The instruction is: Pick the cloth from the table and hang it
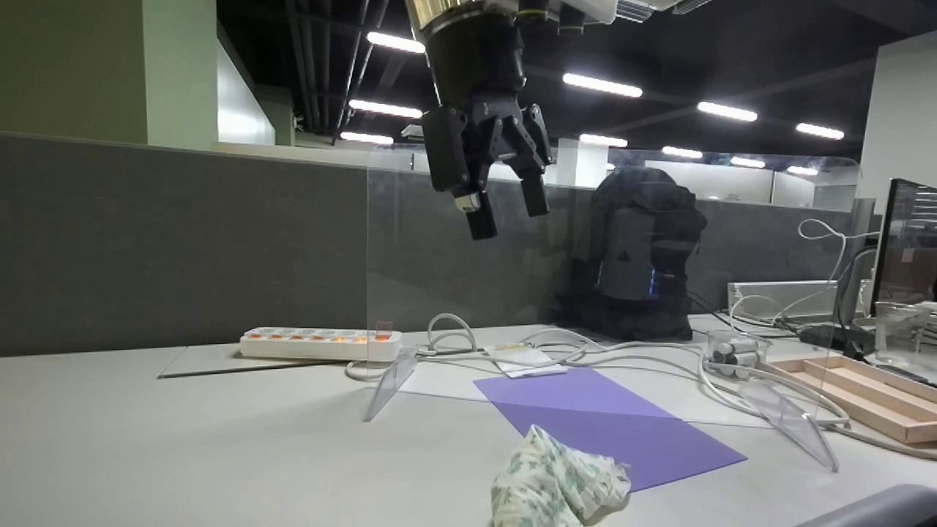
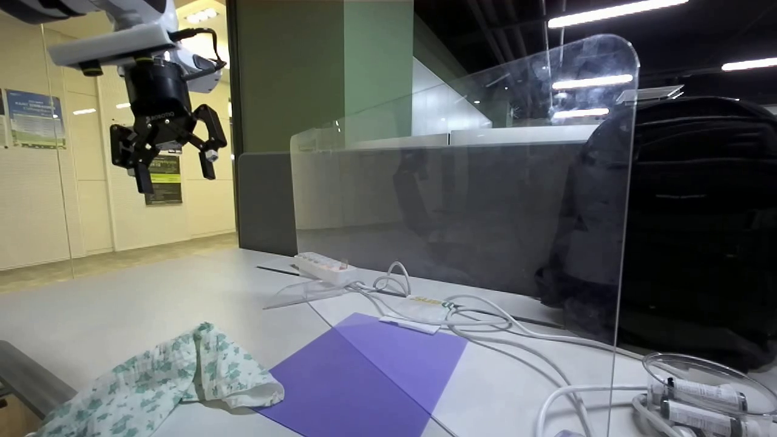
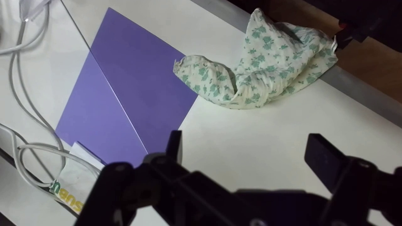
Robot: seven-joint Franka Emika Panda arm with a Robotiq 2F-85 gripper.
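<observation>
The cloth (image 1: 560, 483), pale cream with green floral print, lies crumpled on the light grey-white table (image 1: 256, 446). It also shows in an exterior view (image 2: 164, 376) and in the wrist view (image 3: 267, 69). One end touches the corner of the purple sheet (image 3: 138, 69); the other reaches past the table's grey edge. My gripper (image 1: 509, 214) is open and empty, fingers pointing down, high above the table and apart from the cloth. It shows open in an exterior view (image 2: 176, 175) and in the wrist view (image 3: 246, 147), where the cloth lies beyond the fingertips. No hanging place is identifiable.
A clear upright panel (image 2: 461, 212) stands across the purple sheet on clear feet (image 1: 392, 384). Behind are a power strip (image 1: 318, 345), loose white cables (image 2: 522, 334), a paper packet (image 1: 527, 359) and a black backpack (image 1: 637, 249). A wooden tray (image 1: 864, 395) and glass bowl (image 2: 704, 394) stand sideways.
</observation>
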